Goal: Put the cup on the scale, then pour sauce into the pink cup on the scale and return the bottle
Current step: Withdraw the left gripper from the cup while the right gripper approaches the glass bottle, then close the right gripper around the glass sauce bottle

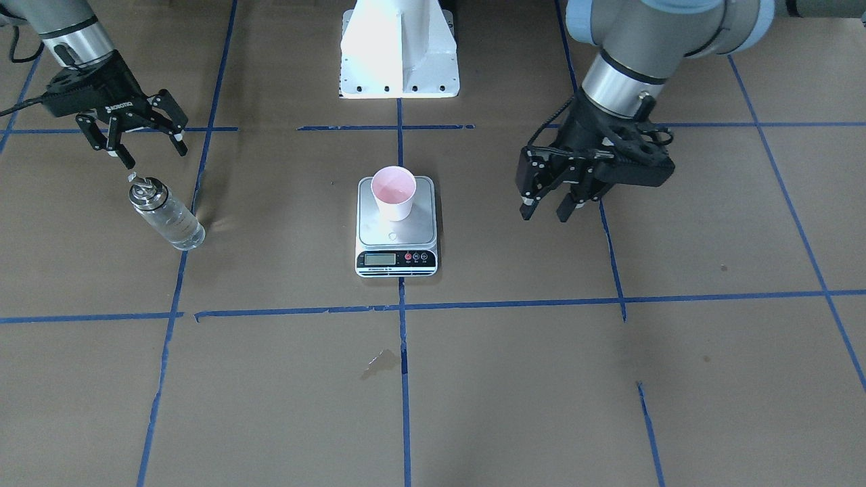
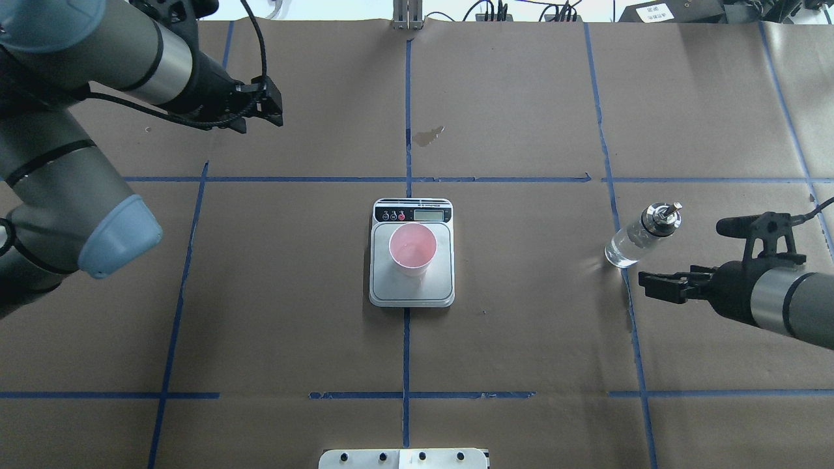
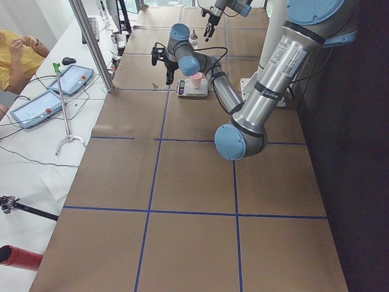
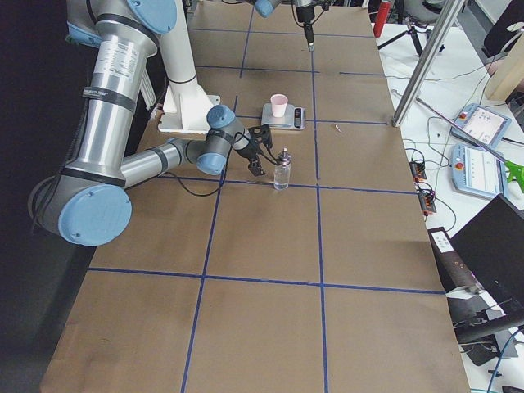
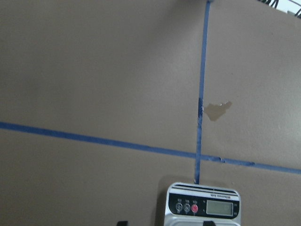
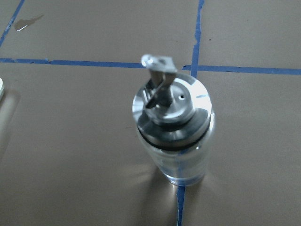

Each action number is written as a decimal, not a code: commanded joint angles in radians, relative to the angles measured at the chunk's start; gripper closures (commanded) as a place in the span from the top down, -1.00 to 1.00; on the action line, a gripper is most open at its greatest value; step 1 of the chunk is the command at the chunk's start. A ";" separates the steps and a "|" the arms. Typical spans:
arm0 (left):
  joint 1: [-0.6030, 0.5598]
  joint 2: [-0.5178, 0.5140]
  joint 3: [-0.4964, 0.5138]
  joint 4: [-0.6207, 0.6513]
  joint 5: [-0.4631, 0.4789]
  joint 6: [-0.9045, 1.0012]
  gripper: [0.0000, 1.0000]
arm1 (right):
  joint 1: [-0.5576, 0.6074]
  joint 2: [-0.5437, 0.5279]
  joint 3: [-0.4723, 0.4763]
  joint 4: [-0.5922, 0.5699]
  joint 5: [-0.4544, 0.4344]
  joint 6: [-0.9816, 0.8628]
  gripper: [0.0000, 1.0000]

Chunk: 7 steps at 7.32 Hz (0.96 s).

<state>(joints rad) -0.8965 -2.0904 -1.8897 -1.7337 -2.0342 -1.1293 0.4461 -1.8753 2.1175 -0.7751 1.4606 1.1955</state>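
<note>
The pale pink cup (image 1: 394, 193) stands upright on the silver platform of the white scale (image 1: 396, 260) at the table's middle; both also show in the overhead view, the cup (image 2: 412, 247) and the scale (image 2: 412, 212). The clear glass bottle (image 1: 166, 216) with metal pourer cap stands upright on a blue tape line, clear sauce (image 6: 181, 162) in it. My right gripper (image 1: 154, 152) is open and empty, just behind the bottle (image 2: 635, 238) and apart from it. My left gripper (image 1: 547, 215) is open and empty, off to the scale's side above the table.
The robot's white base (image 1: 399, 51) stands behind the scale. A small wet stain (image 1: 380, 362) marks the brown paper beyond the scale. Blue tape lines cross the table. Operators' desks with tablets (image 3: 70, 79) and a seated person (image 3: 18, 52) lie past the far edge.
</note>
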 commanded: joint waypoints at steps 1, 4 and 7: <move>-0.065 0.091 -0.037 0.000 -0.021 0.145 0.24 | -0.072 -0.001 -0.011 -0.001 -0.236 0.107 1.00; -0.110 0.161 -0.049 -0.001 -0.018 0.266 0.30 | -0.118 0.028 -0.079 0.007 -0.446 0.110 0.99; -0.119 0.185 -0.046 -0.001 -0.012 0.282 0.30 | -0.187 0.035 -0.111 0.007 -0.560 0.108 1.00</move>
<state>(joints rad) -1.0132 -1.9203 -1.9365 -1.7349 -2.0510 -0.8606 0.2757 -1.8446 2.0171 -0.7686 0.9308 1.3040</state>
